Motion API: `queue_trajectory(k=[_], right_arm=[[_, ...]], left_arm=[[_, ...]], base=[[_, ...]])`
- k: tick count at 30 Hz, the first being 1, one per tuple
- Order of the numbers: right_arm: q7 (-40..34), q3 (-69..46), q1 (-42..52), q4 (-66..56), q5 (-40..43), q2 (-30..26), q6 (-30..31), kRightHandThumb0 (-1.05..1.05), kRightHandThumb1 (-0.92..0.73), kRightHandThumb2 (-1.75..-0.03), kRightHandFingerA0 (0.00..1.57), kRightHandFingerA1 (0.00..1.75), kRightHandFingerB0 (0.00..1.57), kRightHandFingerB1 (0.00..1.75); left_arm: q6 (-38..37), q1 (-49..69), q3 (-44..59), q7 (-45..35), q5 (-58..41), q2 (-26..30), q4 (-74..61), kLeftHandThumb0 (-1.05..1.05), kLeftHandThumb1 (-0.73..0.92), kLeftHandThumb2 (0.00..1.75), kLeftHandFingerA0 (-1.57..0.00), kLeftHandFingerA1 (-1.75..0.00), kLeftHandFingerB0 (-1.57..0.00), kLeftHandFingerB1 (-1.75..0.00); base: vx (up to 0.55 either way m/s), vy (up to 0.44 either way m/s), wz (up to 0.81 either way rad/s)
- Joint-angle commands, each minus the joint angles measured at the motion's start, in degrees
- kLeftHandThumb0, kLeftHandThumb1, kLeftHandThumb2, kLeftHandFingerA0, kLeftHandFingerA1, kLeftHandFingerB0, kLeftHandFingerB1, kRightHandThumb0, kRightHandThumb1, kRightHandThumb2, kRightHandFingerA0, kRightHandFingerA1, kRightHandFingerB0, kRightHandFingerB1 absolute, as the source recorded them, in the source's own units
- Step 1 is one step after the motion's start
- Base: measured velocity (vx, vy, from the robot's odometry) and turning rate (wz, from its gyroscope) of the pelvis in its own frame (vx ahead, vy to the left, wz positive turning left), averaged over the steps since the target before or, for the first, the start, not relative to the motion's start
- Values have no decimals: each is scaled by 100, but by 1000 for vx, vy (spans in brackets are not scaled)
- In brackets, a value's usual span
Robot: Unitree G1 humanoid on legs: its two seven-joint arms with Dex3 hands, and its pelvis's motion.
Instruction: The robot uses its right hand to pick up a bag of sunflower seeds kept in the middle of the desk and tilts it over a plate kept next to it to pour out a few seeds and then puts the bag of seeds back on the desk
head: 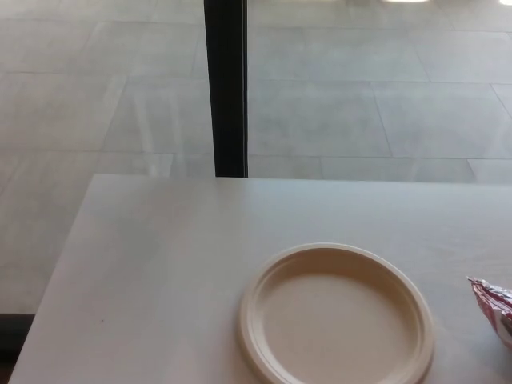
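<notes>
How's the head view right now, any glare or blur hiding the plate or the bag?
Head view: soft and slightly hazy overall, with bright reflections on the floor beyond the desk; the plate is evenly lit and readable; the bag is cut off by the right edge, only a corner showing.

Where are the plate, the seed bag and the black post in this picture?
plate [336,264]: head view, far rim.
seed bag [494,306]: head view, crinkled end at right edge.
black post [227,88]: head view, mid-shaft.

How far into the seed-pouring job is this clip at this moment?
Nothing looks done: the plate on the desk shows no seeds. Nothing is in hand either; neither robot hand is in view, and the seed bag lies at the right edge, only partly visible. Picking up, pouring and setting the bag back all remain.
</notes>
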Motion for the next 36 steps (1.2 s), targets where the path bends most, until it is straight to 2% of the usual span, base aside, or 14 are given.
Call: queue_trajectory(k=[1,3,4,15,16,17,18,19,20,22,31,32,33,36], right_arm=[[333,-669,-80,243,815,-277,-716,-88,-53,-96,0,45,0,38],[147,-873,-147,293,869,-393,-553,-87,-66,-62,0,56,0,32],[57,-1009,-164,219,932,-486,-531,-103,-60,-98,0,32,0,31],[-743,-1230,-736,-63,628,-1543,-945,-103,-60,-97,0,20,0,31],[-707,-1223,-760,-298,655,-1651,-885,-90,-50,-96,0,29,0,41],[-828,-1154,-796,-417,553,-1764,-877,-93,-62,-60,0,33,0,34],[-594,-1213,-909,-694,677,-1905,-1118,-87,-47,-95,0,25,0,40],[-606,-1202,-897,-720,685,-1903,-1103,-87,-47,-95,0,25,0,40],[-619,-1144,-872,-960,600,-1984,-1103,-102,-60,-59,0,29,0,39],[-503,-1108,-925,-1293,640,-2079,-1138,-84,-44,-92,0,28,0,43],[-519,-429,-807,-2917,-258,-2465,-1319,-90,-50,-94,0,44,0,46],[-613,-300,-806,-2988,-453,-2510,-1348,-94,-66,-61,0,46,0,43],[-419,-125,-813,-3136,-488,-2560,-1181,-92,-53,-94,0,41,0,44],[-126,209,-871,-3134,-533,-2665,-1232,-82,-47,-90,0,30,0,32]], left_arm=[[-228,-108,519,-374,-646,165,209,-70,62,59,-51,-55,-44,-36],[-197,-183,572,-334,-610,175,307,-70,49,90,-45,-60,-35,-49],[-201,-219,590,-282,-598,163,345,-71,62,59,-53,-53,-45,-36],[-226,-246,583,-321,-685,132,376,-72,60,59,-55,-57,-48,-38],[-243,-225,561,-371,-677,142,367,-78,50,91,-54,-65,-40,-49],[-233,-233,542,-336,-663,145,373,-80,50,91,-54,-64,-42,-49],[-269,-208,500,-325,-625,148,381,-72,61,59,-54,-55,-46,-37],[-270,-208,497,-325,-628,149,381,-72,61,59,-54,-55,-46,-37],[-323,-184,513,-349,-653,141,344,-72,61,59,-53,-57,-46,-38],[-374,-190,534,-381,-687,136,318,-71,62,59,-52,-56,-47,-37],[-467,-436,596,-489,-828,139,197,-68,65,60,-57,-55,-49,-36],[-457,-466,566,-460,-796,145,215,-76,55,92,-53,-63,-43,-50],[-482,-454,571,-562,-814,141,230,-77,54,92,-51,-63,-39,-49],[-530,-408,563,-658,-832,138,213,-77,54,92,-51,-62,-38,-49]], base=[[0,0,0],[0,0,0],[0,0,0],[0,0,0],[0,0,0],[0,0,0],[0,0,0],[0,0,0],[0,0,0],[0,0,0],[0,0,0],[0,0,0],[0,0,0],[0,0,0]])
